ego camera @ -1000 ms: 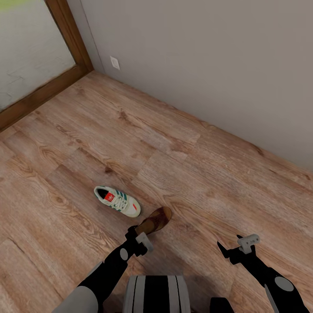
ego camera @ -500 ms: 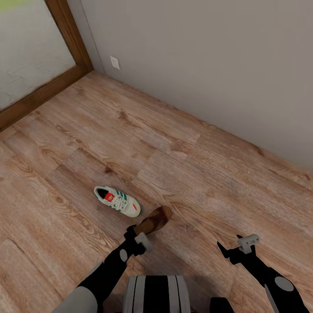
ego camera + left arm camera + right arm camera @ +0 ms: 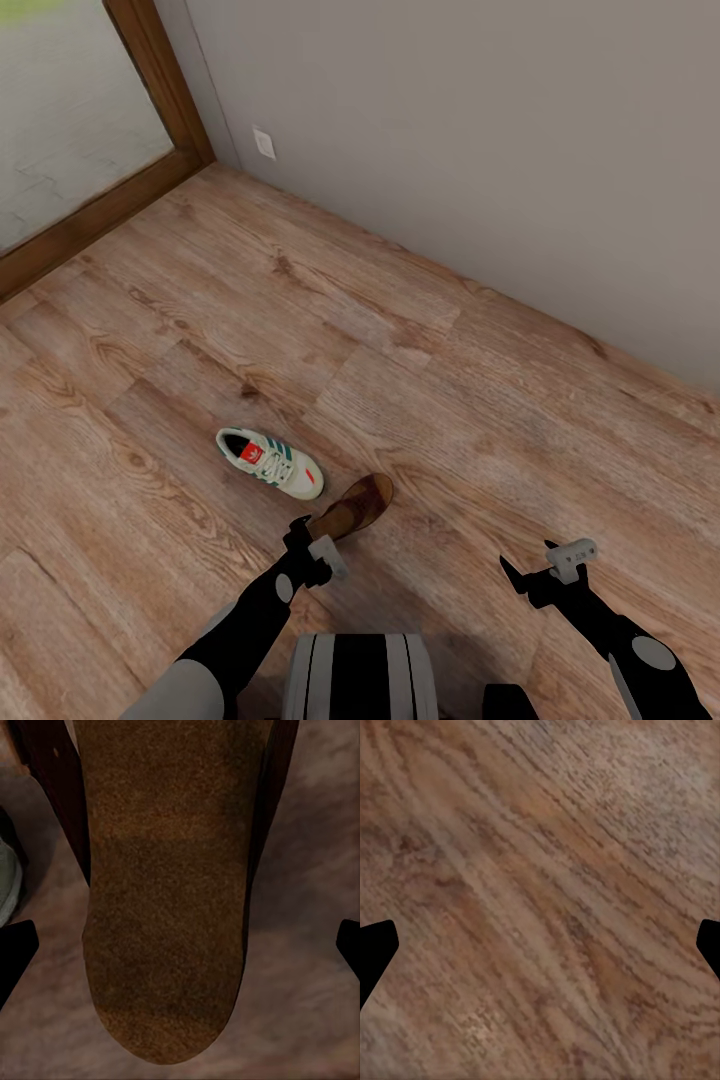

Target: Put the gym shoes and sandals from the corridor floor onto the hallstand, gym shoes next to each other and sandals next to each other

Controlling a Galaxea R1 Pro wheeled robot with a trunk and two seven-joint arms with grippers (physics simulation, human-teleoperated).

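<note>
Left gripper (image 3: 322, 548) poised over the heel end of a sandal (image 3: 355, 508) lying on the floor (image 3: 450, 400), fingers (image 3: 15, 952) spread wide astride its sole. A sneaker (image 3: 270, 462) lies just beside it. Right gripper (image 3: 545, 570) spread, idle. Advisable: descend squarely, centre the sole, then close.

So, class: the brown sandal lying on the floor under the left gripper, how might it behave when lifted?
The sandal looks flat-soled and broad, so it probably won't roll or tip. Its footbed looks matte and grainy, so likely not slippery. It spans much of the gap between the left gripper fingers, which stand wide apart, so the hold may need care. The thin-looking sole might flex when lifted.
</note>
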